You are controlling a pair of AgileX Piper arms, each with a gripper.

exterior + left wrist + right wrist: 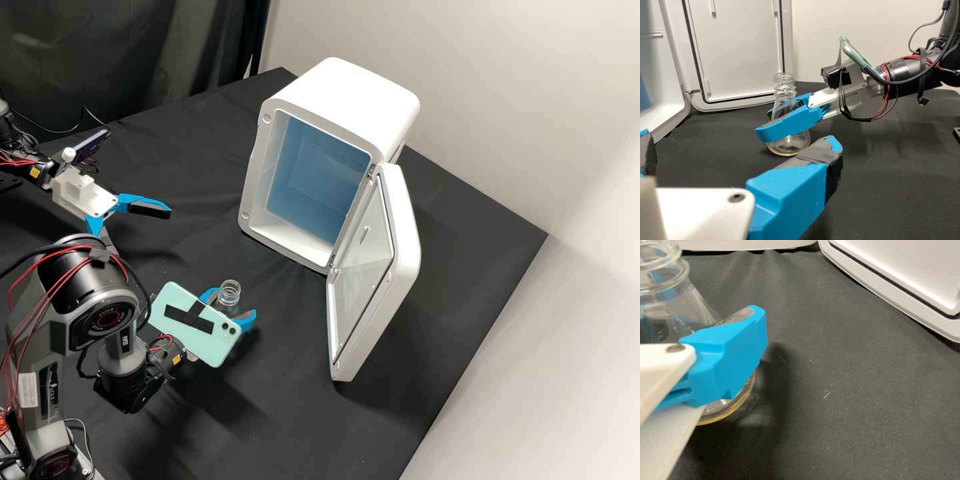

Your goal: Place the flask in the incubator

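Black cloth covers the bench [460, 260], with a pale wall behind.

The flask [784, 95] stands on this cloth between the right gripper's [232, 305] two blue fingers, which sit against the lower cone on either side. They look to have closed on the glass while its base is on the bench.

It is a small conical flask of clear glass and seems empty, so it should be light and stiff, but also brittle and slick. The sloping wall is the likely trouble: a squeeze there could push the flask down and out of the pads. Holding it low, where the cone is widest, or just under the lip of the neck, would probably be surer, with only moderate force.

The incubator [347, 93] stands beyond this gripper's fingertips, and its blue chamber is exposed. Its door [403, 220] is swung wide, off to one side of the fingers.

The left gripper [137, 232] is well apart from the flask, with its fingers spread wide and nothing between them.

The flask has no label that I can see. A mint-green phone [193, 323] rides on the right wrist, and the print on the arm joints is too small to read.
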